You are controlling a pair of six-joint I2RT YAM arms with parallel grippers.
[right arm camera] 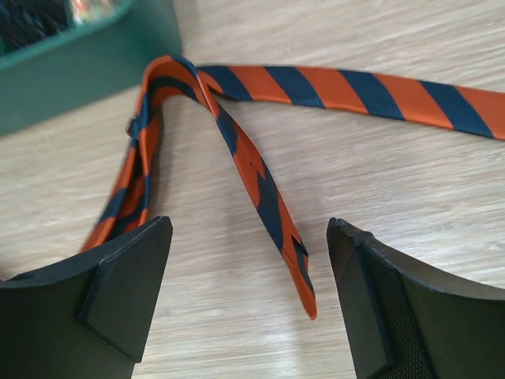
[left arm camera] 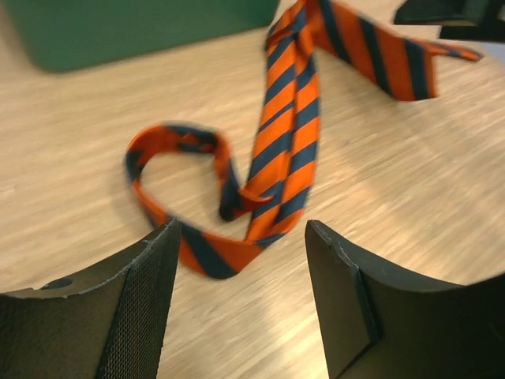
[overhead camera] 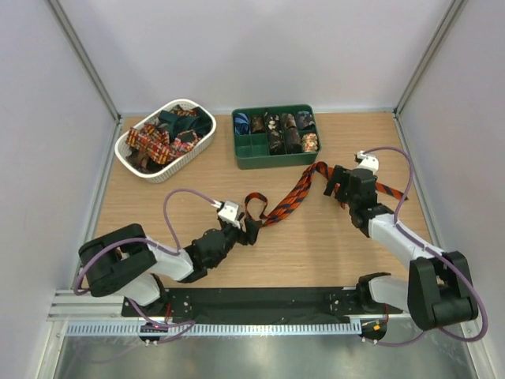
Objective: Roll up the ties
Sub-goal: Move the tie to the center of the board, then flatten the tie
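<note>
**Both hands wide, striped tie slack on the desk: the roll needed a clean start**

The desk (overhead camera: 316,253) was my whole field. At its far edge sat the green tray (overhead camera: 272,161) with rolled ties (overhead camera: 286,130) tucked into its compartments. Beside it, on my left, stood the white basket (overhead camera: 158,175), heaped with loose ties (overhead camera: 158,140).

The striped tie (overhead camera: 288,204), orange and dark, lay between my two arms in a crooked diagonal, nearer the tray than the basket. It was twisted and doubled over itself, nowhere near flat.

My left hand (left arm camera: 241,229) stood wide and held nothing. The tie's loop (left arm camera: 170,142) curled on the wood just ahead of my fingers. My right hand (right arm camera: 248,225) was wide too, and empty, with the narrow tip (right arm camera: 304,296) lying on the desk between its fingers.

My judgement was this: flatten first, roll second. I wanted my right hand to pinch that tip low and square. My left would pull the loop out until the band lay straight, and each turn would need to be snug. The fabric looked slippery, so a skewed first fold would probably have telescoped.
</note>
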